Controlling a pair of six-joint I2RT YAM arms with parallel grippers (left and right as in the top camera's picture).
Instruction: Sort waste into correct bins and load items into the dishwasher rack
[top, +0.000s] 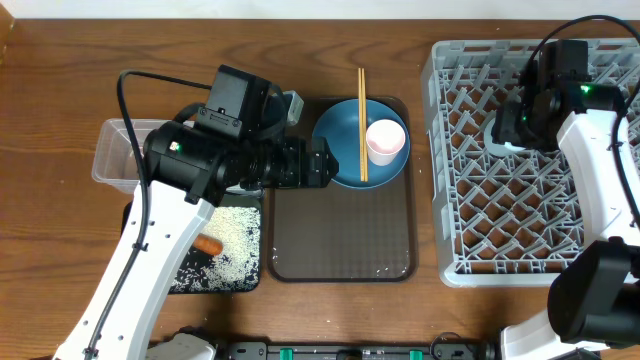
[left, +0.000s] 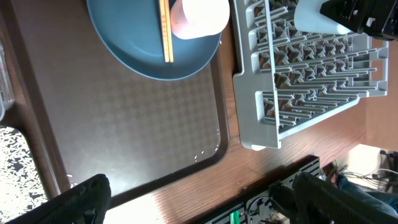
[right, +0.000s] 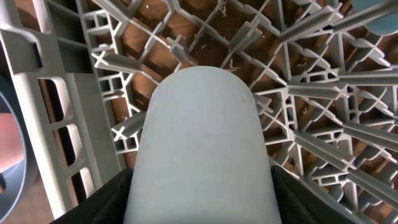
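Near the tabletop's far right corner, the right end effector, half closed, grips the light blue cup over the dishwasher rack, where landing on a peg could tip it, while the left end effector gapes wide, empty.

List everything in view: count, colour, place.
dishwasher rack: 1, grey, far right
light blue cup: 1, light blue, over rack
brown tray: 1, brown, centre
plate: 1, blue, brown tray's far end
pink cup: 1, pink, on plate
chopsticks: 1 pair, wood, across plate
clear tub: 1, clear, back left
black tray: 1, black, front left
rice bits: many, white, in black tray
carrot piece: 1, orange, in black tray
left pincer: 1, black, open over brown tray
right pincer: 1, black, gripping light blue cup
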